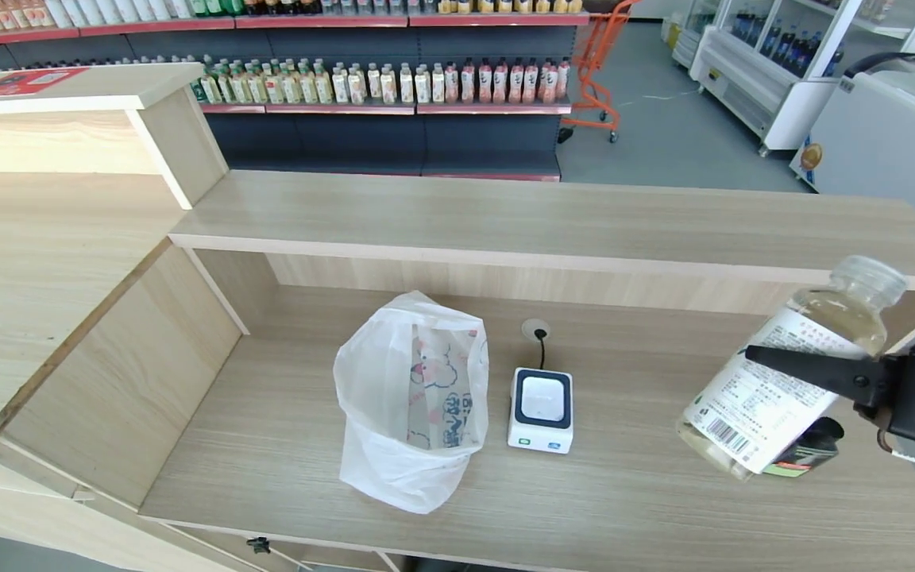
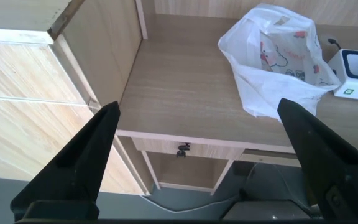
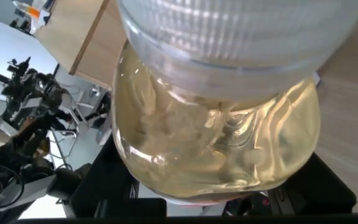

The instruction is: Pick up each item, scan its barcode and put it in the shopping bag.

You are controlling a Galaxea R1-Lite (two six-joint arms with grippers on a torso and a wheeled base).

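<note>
Counter (image 1: 624,492), near right edge: right gripper (image 1: 775,405) clamps tilted bottle (image 1: 839,314).

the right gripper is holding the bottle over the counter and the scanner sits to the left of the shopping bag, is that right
Not quite. The head view shows the scanner to the right of the shopping bag, not the left. The rest holds: the right gripper holds the bottle over the counter.

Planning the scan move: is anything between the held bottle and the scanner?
Nothing visible stands between the bottle in the right gripper and the scanner; the bag stands beyond the scanner.
</note>
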